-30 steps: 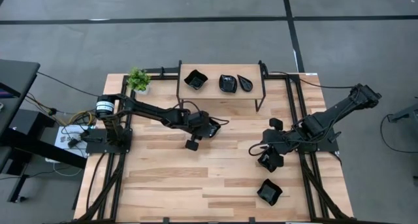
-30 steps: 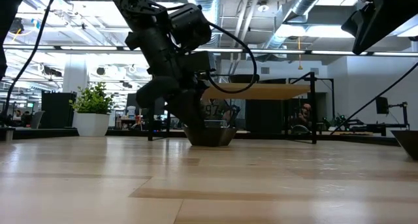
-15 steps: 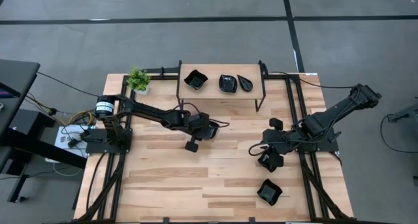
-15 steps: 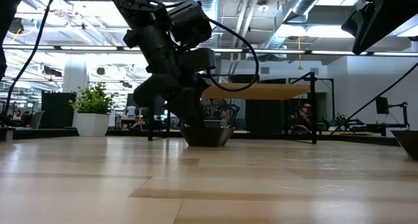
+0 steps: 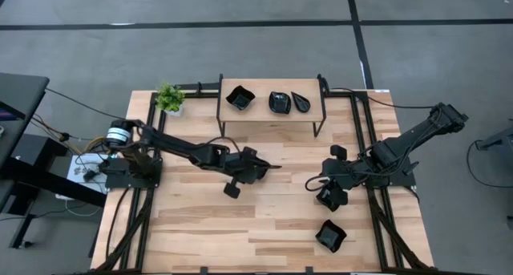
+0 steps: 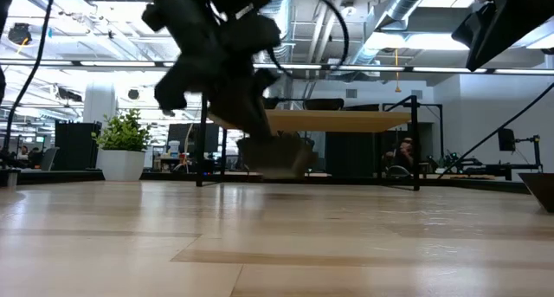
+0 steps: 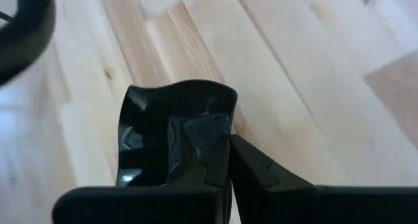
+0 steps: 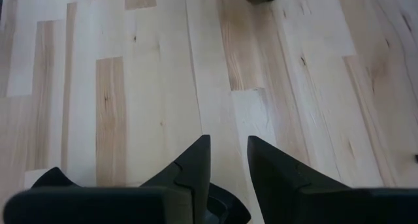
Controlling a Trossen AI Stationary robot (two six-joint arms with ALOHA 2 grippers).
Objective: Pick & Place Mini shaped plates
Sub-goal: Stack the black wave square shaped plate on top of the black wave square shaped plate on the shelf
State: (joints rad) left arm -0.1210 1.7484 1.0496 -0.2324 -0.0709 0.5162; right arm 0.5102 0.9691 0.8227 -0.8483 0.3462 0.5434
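My left gripper point(image 5: 258, 167) is at mid-table, shut on a squarish black mini plate point(image 7: 171, 113) with a wavy rim. In the low view this plate point(image 6: 275, 156) hangs blurred, clear of the tabletop. My right gripper point(image 5: 327, 196) waits well above the table's right half, its fingers point(image 8: 196, 160) a narrow gap apart, with a glossy black shape point(image 8: 222, 209) between their roots. Another mini plate point(image 5: 330, 236) rests on the table near the near edge. Three more mini plates point(image 5: 239, 97), point(image 5: 279, 102), point(image 5: 301, 102) sit on the raised shelf point(image 5: 272, 116). My left gripper pinches the plate by its rim at one corner point(image 7: 225, 106), one finger point(image 7: 196, 149) inside the dish and the other point(image 7: 261, 172) outside the wall. The plate is lifted clear of the table. My right gripper is part open, with a black plate far back between its fingers. Only a curved edge and a corner point(image 8: 52, 178) show; the gripper body hides the rest.
A small green potted plant point(image 5: 169, 97) stands at the far left corner beside the shelf. Black frame rails run along the table's left and right sides. Bare wood lies between the two grippers and along the near edge.
My left gripper, shut on the squarish plate, has risen and drawn a little toward the near edge. The plate stood on the table a second ago and now is lifted clear of it, moving fast enough to blur.
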